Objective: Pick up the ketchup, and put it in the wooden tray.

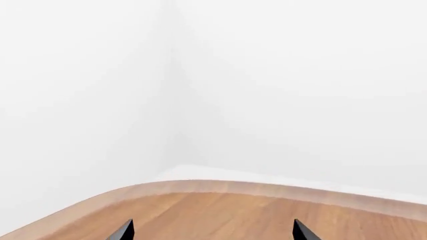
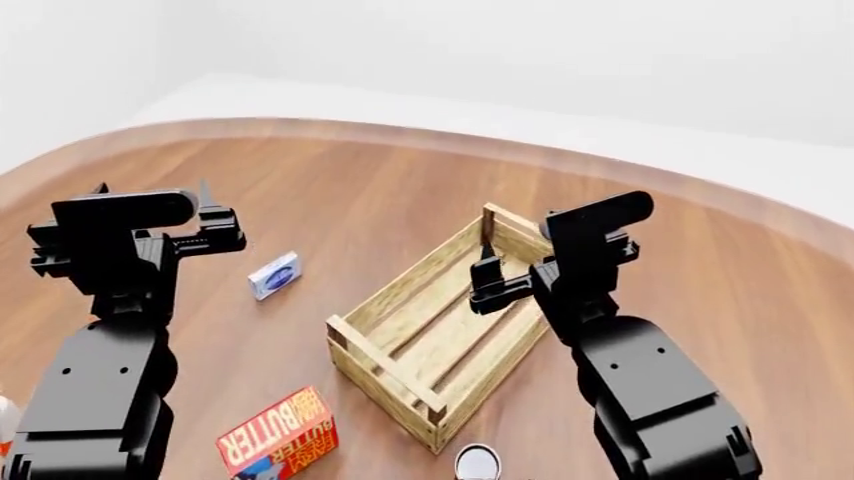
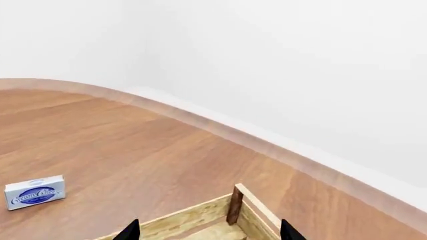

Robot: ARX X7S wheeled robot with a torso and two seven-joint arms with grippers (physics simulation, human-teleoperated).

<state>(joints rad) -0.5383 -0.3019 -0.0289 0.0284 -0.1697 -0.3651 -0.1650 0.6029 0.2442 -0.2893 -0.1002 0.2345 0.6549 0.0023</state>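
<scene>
The wooden tray (image 2: 400, 355) is a pale slatted crate in the middle of the wooden table; its far corner also shows in the right wrist view (image 3: 193, 220). A sliver of white over orange-red at the head view's left edge (image 2: 6, 425) looks like the ketchup, mostly cut off beside my left arm. My left gripper (image 2: 151, 200) is open and empty, held over bare table left of the tray; in the left wrist view (image 1: 213, 232) its tips stand wide apart. My right gripper (image 2: 550, 262) is open and empty over the tray's far right end, also in the right wrist view (image 3: 209, 231).
A small white-and-blue cream cheese box (image 2: 275, 275) lies left of the tray, also in the right wrist view (image 3: 35, 191). A red-and-orange butter box (image 2: 280, 438) and a can (image 2: 477, 462) lie near the front. The curved table edge (image 1: 220, 187) runs along white walls.
</scene>
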